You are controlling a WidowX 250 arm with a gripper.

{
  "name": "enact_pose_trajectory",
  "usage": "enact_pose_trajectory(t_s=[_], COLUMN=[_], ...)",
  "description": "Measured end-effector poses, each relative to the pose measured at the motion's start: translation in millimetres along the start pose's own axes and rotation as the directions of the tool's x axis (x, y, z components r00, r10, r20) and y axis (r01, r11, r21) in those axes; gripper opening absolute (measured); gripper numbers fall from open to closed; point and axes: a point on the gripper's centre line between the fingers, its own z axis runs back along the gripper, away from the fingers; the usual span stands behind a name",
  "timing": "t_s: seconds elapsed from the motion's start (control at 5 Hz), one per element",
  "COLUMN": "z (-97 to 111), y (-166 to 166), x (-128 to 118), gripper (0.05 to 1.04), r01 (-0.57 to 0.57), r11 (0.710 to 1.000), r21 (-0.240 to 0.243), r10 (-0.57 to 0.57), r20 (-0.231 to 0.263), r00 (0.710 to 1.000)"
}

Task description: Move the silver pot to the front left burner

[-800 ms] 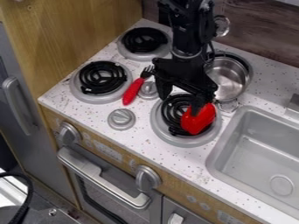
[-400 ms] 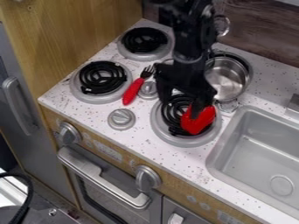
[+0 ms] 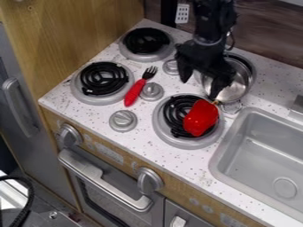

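White countertop (image 3: 183,159) beneath silver pot (image 3: 238,88), red pepper (image 3: 201,119) and fork (image 3: 199,88).

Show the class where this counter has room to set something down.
Bare counter lies behind the sink, right of the pot. A narrower strip runs between front right burner and the front edge. It is crowded around the gripper, pot and pepper.
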Motion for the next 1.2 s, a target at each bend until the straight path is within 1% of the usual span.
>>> enact_pose_trajectory(t_s=[0.2,0.4,0.6,0.8,1.0,1.2], z=[-8.5,-28.5,-55.5,-69.2,-86.5,-96.6], y=[3.2,6.4,15.8,23.9,29.3,35.7], x=[22.9,37.5,51.7,57.7,62.5,62.6], gripper=[1.000,1.000,1.000,1.000,1.000,0.984], r01=[-0.040,-0.065,-0.102,-0.110,-0.141,-0.162], r11=[0.998,0.996,0.989,0.982,0.979,0.975], r21=[0.038,0.065,0.106,0.155,0.147,0.149], r10=[0.040,0.066,0.104,0.115,0.149,0.172], r20=[0.008,-0.011,-0.014,-0.023,-0.044,-0.053], r00=[0.999,0.998,0.994,0.993,0.988,0.984])
